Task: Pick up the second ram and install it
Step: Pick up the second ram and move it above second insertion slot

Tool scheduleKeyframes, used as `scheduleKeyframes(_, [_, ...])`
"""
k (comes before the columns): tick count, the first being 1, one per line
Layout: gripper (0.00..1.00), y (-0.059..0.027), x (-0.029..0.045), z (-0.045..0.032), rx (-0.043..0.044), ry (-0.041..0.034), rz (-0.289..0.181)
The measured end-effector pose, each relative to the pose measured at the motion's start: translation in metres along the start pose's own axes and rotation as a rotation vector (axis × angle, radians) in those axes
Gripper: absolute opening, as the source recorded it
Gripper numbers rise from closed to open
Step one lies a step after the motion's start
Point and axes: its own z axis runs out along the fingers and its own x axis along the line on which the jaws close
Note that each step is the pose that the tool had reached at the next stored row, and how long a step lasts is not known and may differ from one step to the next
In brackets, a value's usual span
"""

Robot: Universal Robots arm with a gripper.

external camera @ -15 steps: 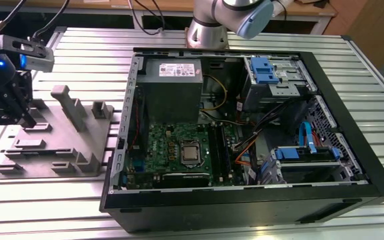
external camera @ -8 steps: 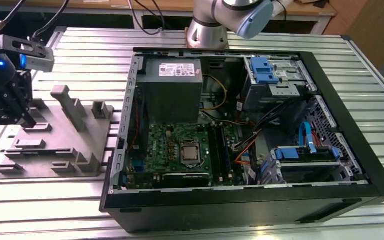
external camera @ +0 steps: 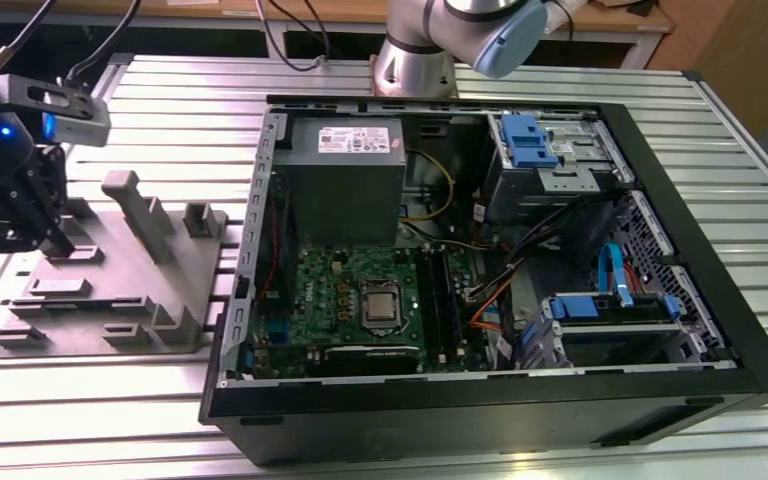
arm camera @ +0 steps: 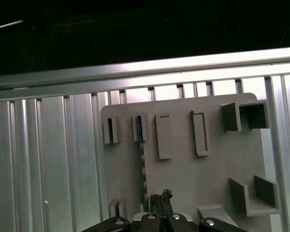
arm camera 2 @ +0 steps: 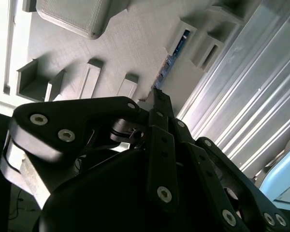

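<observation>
The ram (arm camera: 143,159) is standing on its long edge in a narrow slot near the tray's (arm camera: 183,183) front edge, which seems meant to be leaving its upper edge free for grasping. The gripper (arm camera: 160,195) is hanging right at one end of it; it is not clamping the ram.
</observation>
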Motion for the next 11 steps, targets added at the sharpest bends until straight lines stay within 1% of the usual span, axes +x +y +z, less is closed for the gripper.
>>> scheduleKeyframes(4, [0.1,-0.0001,0.0011,0.0034,0.002,-0.0013,0.0])
scheduleKeyframes(6, [0.1,-0.0003,0.0024,0.005,0.0028,-0.0039,-0.001])
scheduleKeyframes(11, [0.1,0.0007,0.0034,0.0098,0.0081,-0.0049,-0.025])
